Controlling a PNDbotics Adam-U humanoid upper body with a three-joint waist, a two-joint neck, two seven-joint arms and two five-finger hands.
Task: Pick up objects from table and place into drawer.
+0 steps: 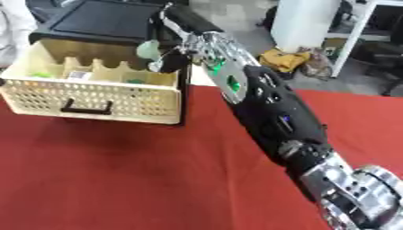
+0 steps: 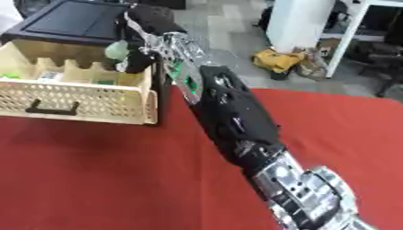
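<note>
Silver joints of the right arm (image 1: pixel 354 188) fill the near corner; its glossy black forearm reaches across the red cloth table (image 1: pixel 118 179) to the open drawer (image 1: pixel 94 96), a cream plastic basket with a perforated front and a black handle. The right hand (image 1: pixel 177 56) is over the drawer's right rear corner, fingers curled around a small pale green object (image 1: pixel 147 49). Small green items lie inside between notched dividers. Behind stands the black cabinet (image 1: pixel 102 20). Much cloth lies bare on the left.
</note>
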